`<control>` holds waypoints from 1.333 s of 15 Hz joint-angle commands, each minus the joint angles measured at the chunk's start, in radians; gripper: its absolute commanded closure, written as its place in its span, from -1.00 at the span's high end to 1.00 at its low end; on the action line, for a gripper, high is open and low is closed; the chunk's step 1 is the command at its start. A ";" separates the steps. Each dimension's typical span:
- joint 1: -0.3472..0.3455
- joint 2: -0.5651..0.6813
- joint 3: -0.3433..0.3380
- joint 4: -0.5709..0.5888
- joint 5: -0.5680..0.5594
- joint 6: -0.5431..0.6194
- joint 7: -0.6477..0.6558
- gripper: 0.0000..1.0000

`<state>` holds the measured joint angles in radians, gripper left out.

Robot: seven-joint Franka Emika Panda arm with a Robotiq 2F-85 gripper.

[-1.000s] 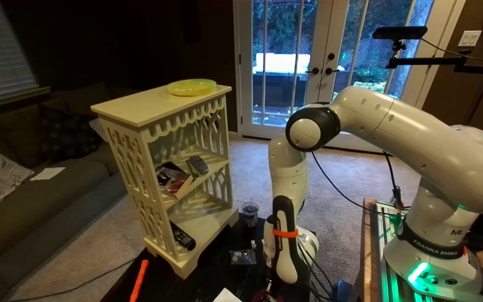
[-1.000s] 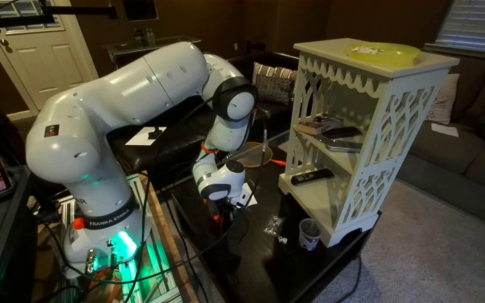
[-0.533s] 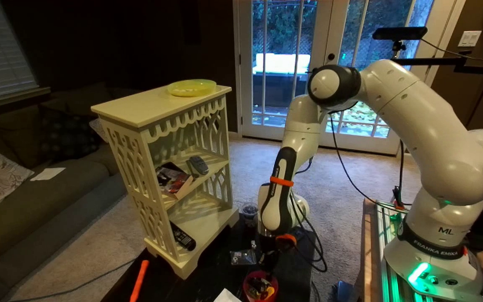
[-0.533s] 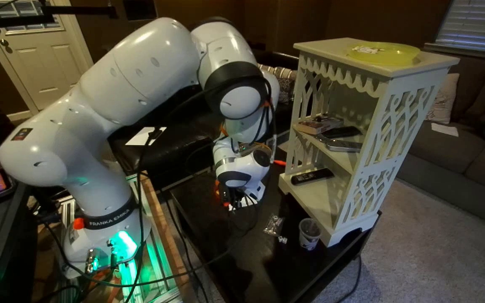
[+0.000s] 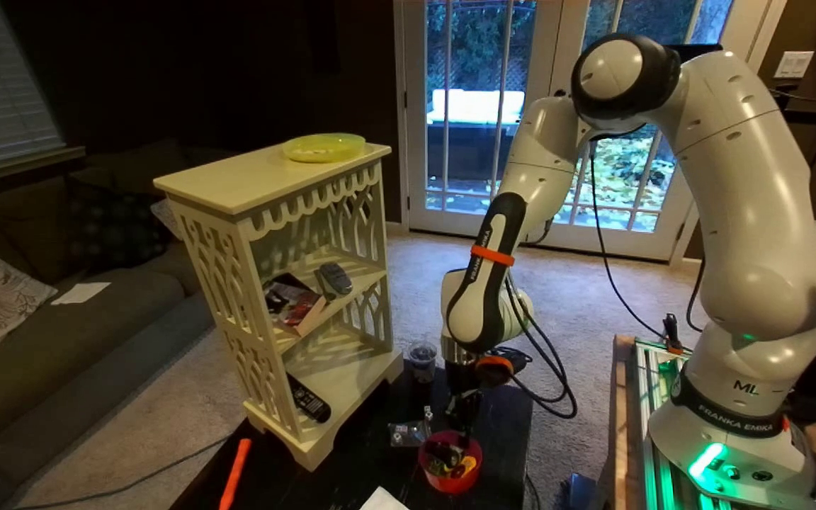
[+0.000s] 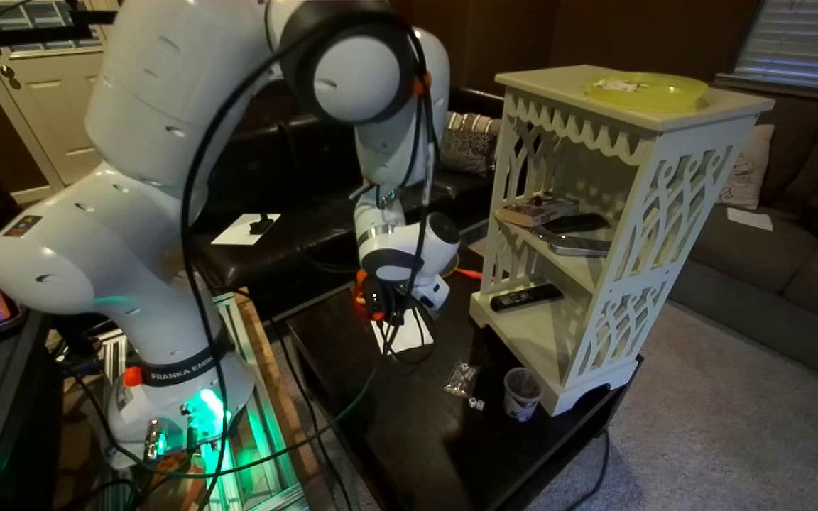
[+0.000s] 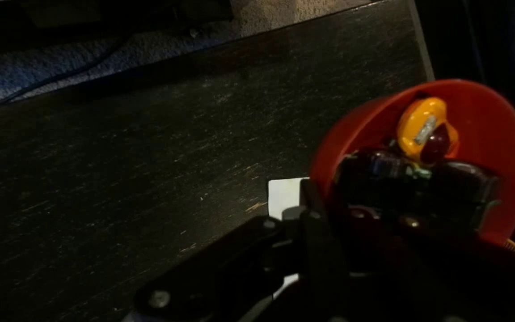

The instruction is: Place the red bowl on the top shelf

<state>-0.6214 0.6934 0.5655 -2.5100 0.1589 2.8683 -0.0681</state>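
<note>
The red bowl point(image 5: 450, 484) holds yellow and dark items and hangs from my gripper point(image 5: 463, 419) above the dark table. In the wrist view my gripper point(image 7: 320, 197) is at the rim of the bowl point(image 7: 492, 125), with a finger against its wall; the other finger is lost in the dark. The bowl looks tilted there. In an exterior view my gripper point(image 6: 384, 312) and cables hide most or all of the bowl. The top shelf point(image 5: 259, 177) is the cream top board of the rack, and it also shows here point(image 6: 554, 81). My gripper is well below it.
A yellow-green plate point(image 5: 323, 149) sits on the rack's top, seen also here point(image 6: 657, 94). A book point(image 5: 293, 306) and remotes point(image 6: 526, 297) lie on the lower shelves. A cup point(image 6: 522, 397), a plastic bag point(image 6: 461, 381) and white paper point(image 6: 409, 335) are on the table. Cables hang from the arm.
The arm's elbow has risen and drawn back. My gripper has gone up with the red bowl, which has come up fully into an exterior view from its bottom edge.
</note>
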 commanded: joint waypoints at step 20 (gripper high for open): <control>-0.172 -0.594 0.285 -0.167 0.335 -0.226 -0.034 -0.98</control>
<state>-0.7935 0.0991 0.8500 -2.6769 0.4942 2.6424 -0.1021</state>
